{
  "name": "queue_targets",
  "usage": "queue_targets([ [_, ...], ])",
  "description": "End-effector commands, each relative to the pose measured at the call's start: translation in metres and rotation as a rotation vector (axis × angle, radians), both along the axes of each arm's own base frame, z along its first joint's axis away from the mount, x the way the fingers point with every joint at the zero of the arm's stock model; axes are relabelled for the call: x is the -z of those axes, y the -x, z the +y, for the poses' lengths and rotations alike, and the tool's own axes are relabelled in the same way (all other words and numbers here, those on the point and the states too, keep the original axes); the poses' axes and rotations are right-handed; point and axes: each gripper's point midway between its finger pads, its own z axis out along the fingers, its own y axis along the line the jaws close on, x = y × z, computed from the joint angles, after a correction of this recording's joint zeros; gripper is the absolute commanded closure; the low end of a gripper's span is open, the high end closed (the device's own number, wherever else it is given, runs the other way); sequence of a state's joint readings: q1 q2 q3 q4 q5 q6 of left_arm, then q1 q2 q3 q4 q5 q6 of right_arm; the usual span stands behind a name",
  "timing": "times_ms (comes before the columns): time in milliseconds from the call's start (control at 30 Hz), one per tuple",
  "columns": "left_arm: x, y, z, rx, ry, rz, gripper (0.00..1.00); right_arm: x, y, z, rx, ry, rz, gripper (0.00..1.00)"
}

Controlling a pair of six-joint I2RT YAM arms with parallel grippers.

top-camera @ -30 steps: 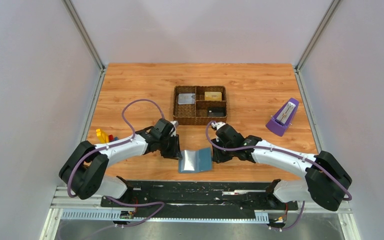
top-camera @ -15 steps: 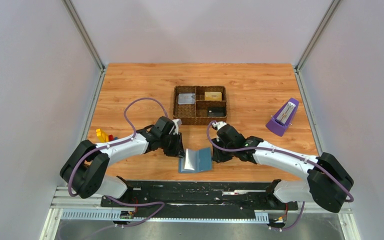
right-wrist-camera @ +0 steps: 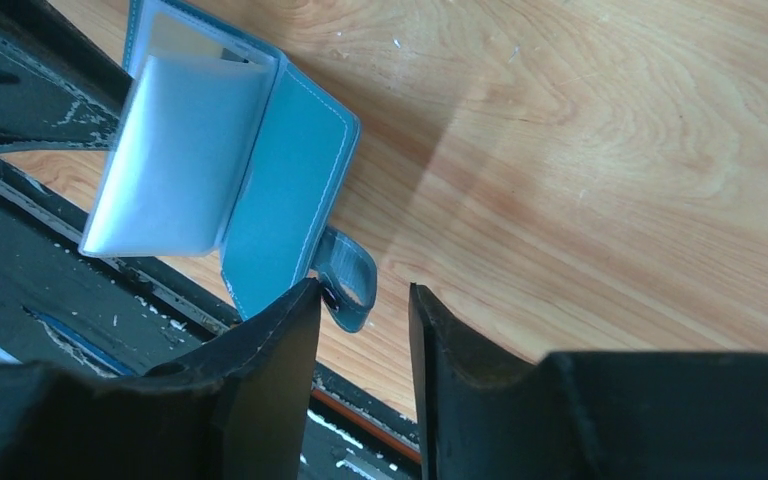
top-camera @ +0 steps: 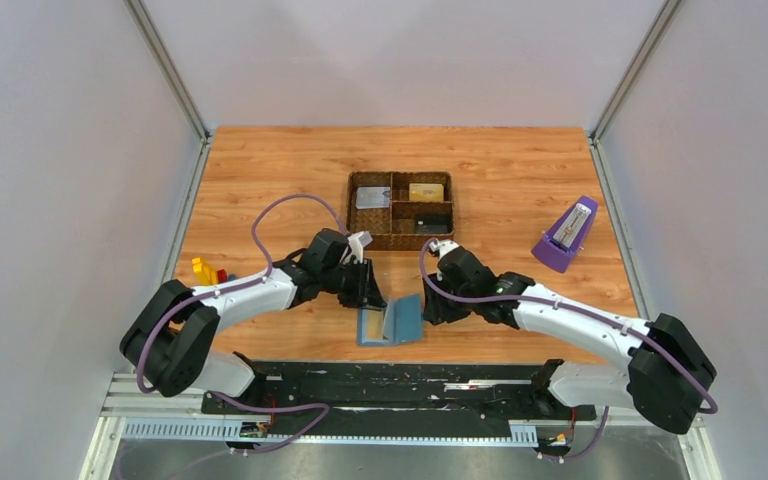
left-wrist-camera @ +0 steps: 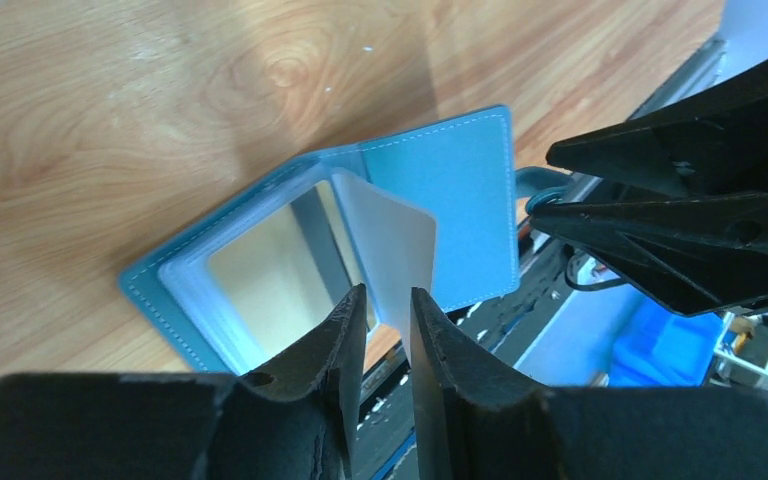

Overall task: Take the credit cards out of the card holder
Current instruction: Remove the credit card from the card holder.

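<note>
The blue card holder lies open near the table's front edge, between my two grippers. A pale, card-sized leaf stands up from its spine, and I cannot tell whether it is a credit card or a pocket sleeve. My left gripper is slightly open around the leaf's lower edge; from above, this gripper hangs over the holder's left half. A pale gold surface shows in the left pocket. My right gripper is open beside the holder's right flap, whose strap tab touches the left fingertip.
A brown woven divided tray behind the holder contains a gold card, a silver card and a dark one. A purple metronome stands at the right. Yellow and red blocks sit at the left. The black base rail runs just below the holder.
The left gripper has shifted right and lifted the pale leaf from flat to upright. The right gripper's jaws have opened and released the holder's right edge.
</note>
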State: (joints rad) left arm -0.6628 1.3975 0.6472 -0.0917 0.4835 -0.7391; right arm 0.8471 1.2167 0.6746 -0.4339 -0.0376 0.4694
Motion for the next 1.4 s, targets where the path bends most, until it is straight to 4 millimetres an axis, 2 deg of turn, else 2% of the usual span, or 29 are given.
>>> queue_targets([
  [0,-0.019,-0.001,-0.019,0.044,0.124,-0.027,0.69,-0.036,-0.012,0.004,0.062,-0.054,-0.042,0.58],
  [133,-0.02,0.001,-0.027,0.062,0.164,-0.019,0.69,-0.057,-0.009,0.006,0.053,-0.09,-0.054,0.57],
  [267,-0.017,0.0,-0.033,0.071,0.167,-0.017,0.69,-0.079,-0.003,0.015,0.019,-0.171,-0.061,0.61],
  [367,-0.005,0.0,-0.035,0.074,0.148,0.01,0.69,-0.093,0.002,0.026,-0.007,-0.252,-0.054,0.64],
  [467,-0.001,0.001,-0.04,0.081,0.162,0.02,0.69,-0.108,0.008,0.041,-0.047,-0.363,-0.041,0.66],
  [633,0.004,0.001,-0.047,0.096,0.157,0.03,0.69,-0.116,0.016,0.062,-0.082,-0.485,0.013,0.65],
  [733,0.005,0.001,-0.049,0.098,0.154,0.034,0.69,-0.111,0.02,0.074,-0.098,-0.526,0.059,0.64],
  [967,0.007,0.0,-0.043,0.09,0.111,0.022,0.68,-0.068,0.019,0.09,-0.058,-0.466,0.149,0.7],
  [1067,0.01,-0.005,-0.034,0.07,0.033,0.0,0.68,-0.052,0.017,0.091,-0.021,-0.44,0.163,0.72],
  [1200,-0.006,-0.009,-0.02,0.026,-0.02,-0.049,0.67,-0.036,0.016,0.088,0.018,-0.425,0.176,0.76],
  [1367,-0.011,-0.015,0.003,-0.031,-0.154,-0.077,0.66,-0.015,0.014,0.083,0.055,-0.372,0.195,0.77],
])
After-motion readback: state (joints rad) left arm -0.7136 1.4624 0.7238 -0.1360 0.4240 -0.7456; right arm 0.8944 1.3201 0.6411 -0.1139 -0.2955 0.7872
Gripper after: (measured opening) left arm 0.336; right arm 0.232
